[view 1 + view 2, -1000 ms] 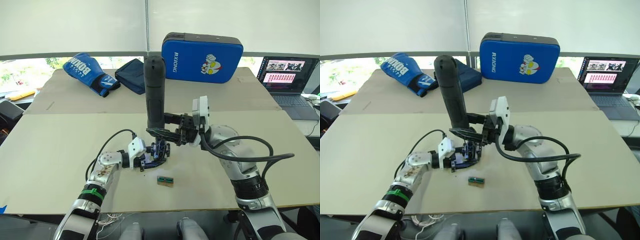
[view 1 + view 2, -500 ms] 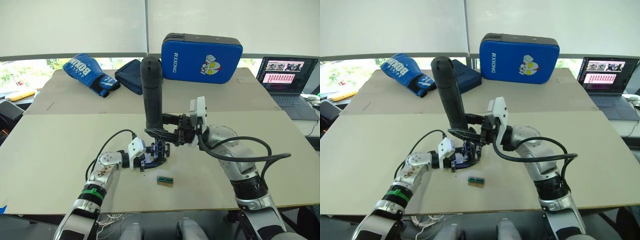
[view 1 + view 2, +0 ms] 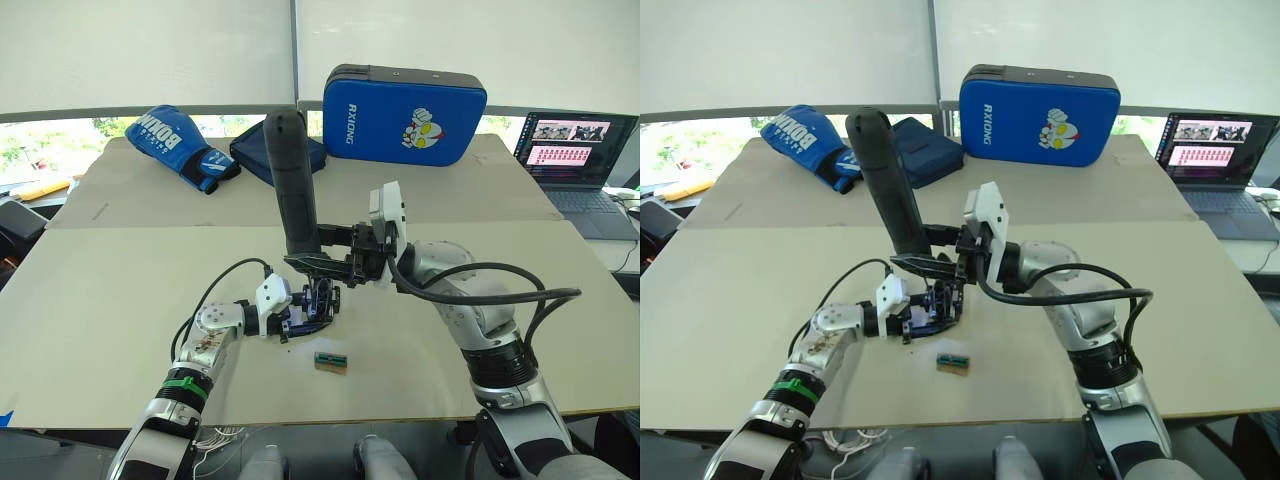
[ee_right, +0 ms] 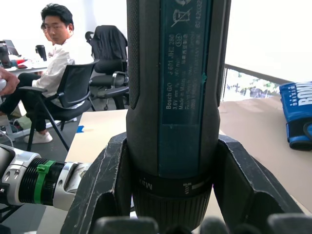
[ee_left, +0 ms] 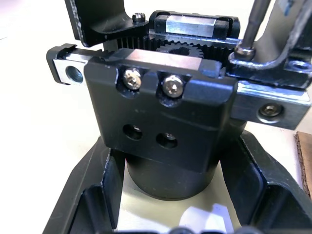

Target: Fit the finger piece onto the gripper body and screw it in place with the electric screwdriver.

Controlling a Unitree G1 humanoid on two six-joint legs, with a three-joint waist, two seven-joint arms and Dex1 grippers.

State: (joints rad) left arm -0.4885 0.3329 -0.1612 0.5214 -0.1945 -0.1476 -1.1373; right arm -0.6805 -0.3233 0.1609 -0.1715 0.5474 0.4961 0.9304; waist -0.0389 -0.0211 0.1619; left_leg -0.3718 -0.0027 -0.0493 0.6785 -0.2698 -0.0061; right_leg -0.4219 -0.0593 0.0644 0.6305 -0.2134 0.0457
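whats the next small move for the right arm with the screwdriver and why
Probably tip the thick black electric screwdriver upright over the screw. The right gripper clamps it leaning to the robot's left, while its thin bit already meets a screw head on the chunky black gripper body, which the left gripper grips on the table.

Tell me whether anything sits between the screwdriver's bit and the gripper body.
Nothing visible does. The electric screwdriver, held in the right gripper, has its bit down on a screw at the gripper body, which the left gripper holds on the table.
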